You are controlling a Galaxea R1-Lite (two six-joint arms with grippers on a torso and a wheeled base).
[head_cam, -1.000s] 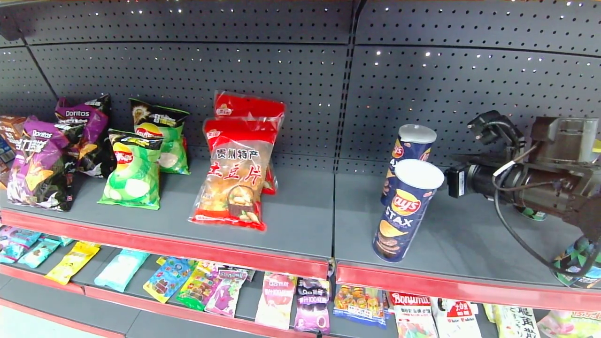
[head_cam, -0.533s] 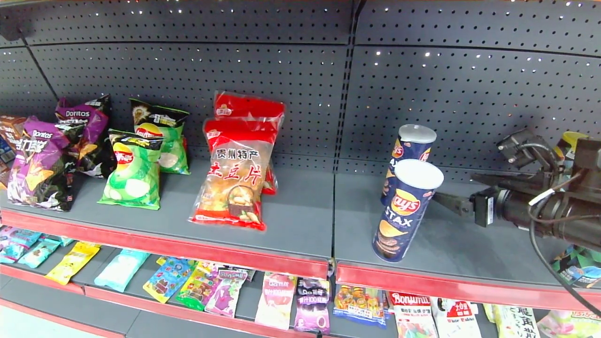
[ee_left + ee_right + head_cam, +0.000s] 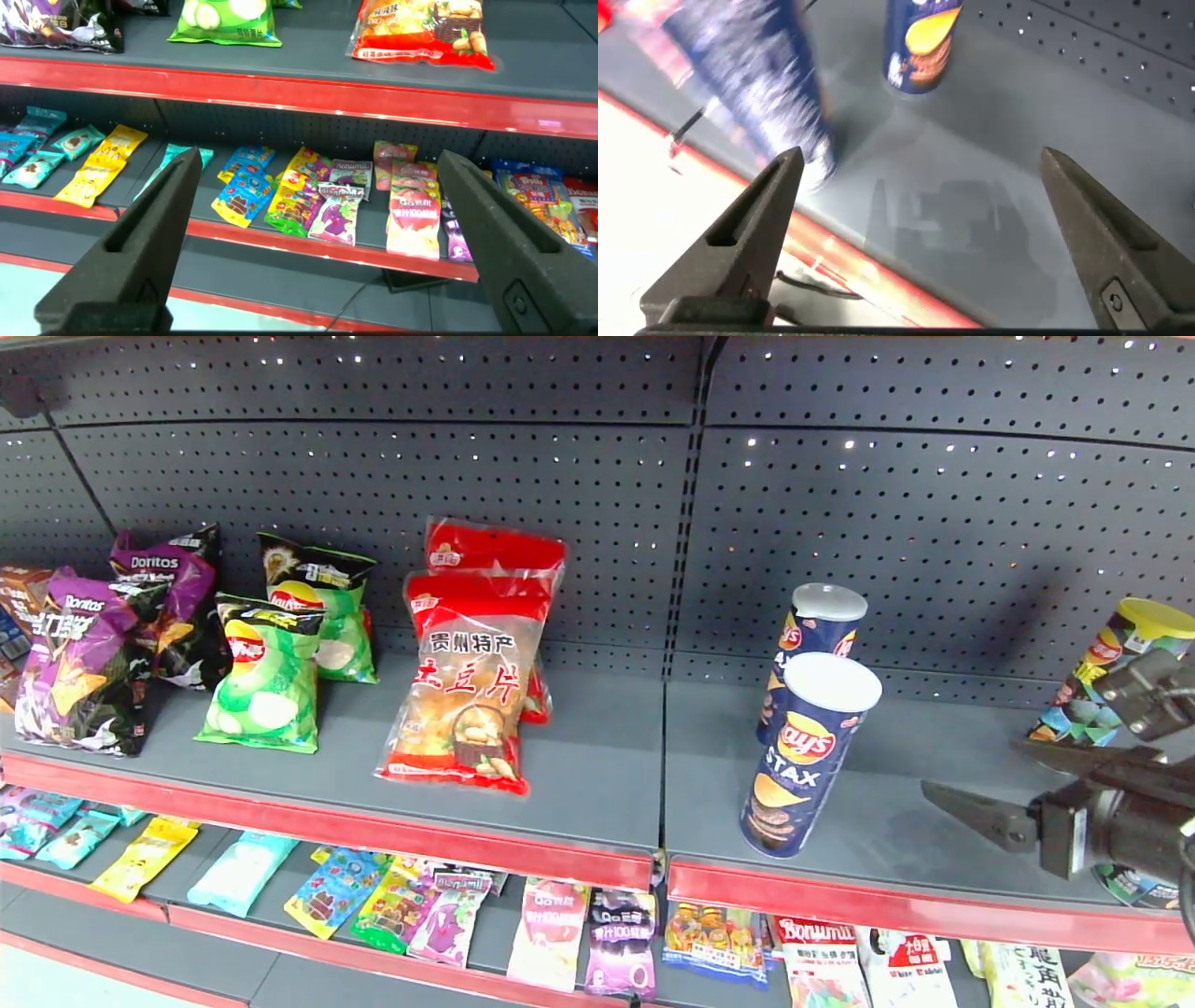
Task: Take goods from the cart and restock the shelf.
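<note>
Two tall blue chip cans stand on the grey shelf [image 3: 915,821], the front can [image 3: 808,756] near the red edge and the rear can [image 3: 817,616] behind it. My right gripper [image 3: 976,770] hangs open to the right of the front can, apart from it and holding nothing. In the right wrist view the right gripper [image 3: 915,224] spreads wide over bare shelf, with the front can [image 3: 747,75] blurred and the rear can [image 3: 920,47] beyond. My left gripper [image 3: 318,233] is open and empty, facing the lower shelf of candy bags [image 3: 327,201].
Red potato-chip bags [image 3: 467,700], green bags [image 3: 266,677] and purple bags [image 3: 84,653] fill the shelf's left half. A patterned can with a yellow lid [image 3: 1097,677] stands at the far right. Bare shelf lies between it and the blue cans. Perforated panel backs the shelf.
My right gripper has drawn back from the front blue can, moving right and down. The can stays standing where it was.
</note>
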